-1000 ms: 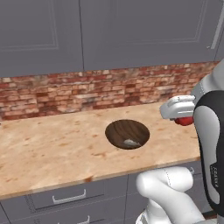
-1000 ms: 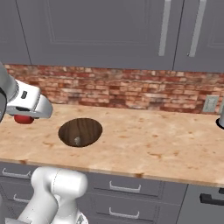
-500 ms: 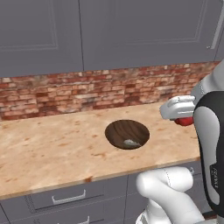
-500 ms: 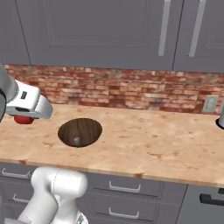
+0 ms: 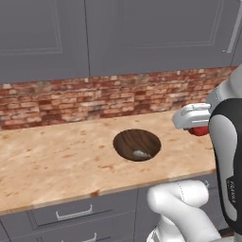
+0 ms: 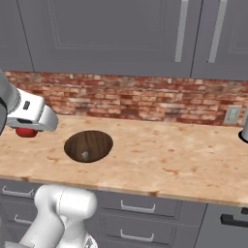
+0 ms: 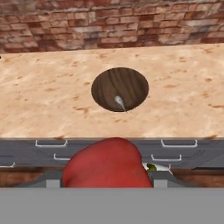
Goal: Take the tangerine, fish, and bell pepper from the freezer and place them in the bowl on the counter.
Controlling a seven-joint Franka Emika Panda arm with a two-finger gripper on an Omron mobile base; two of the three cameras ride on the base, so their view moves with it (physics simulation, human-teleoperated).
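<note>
Claw [image 7: 105,181] around bell pepper [image 7: 106,164]

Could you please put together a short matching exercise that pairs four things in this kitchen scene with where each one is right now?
Things:
1. bell pepper
2. bowl
3. small grey object
4. brick wall

Places:
A. behind the counter, under the cabinets
B. inside the bowl
C. held in the gripper, short of the bowl
D. resting on the counter

Pairs: 1-C, 2-D, 3-B, 4-A
</note>
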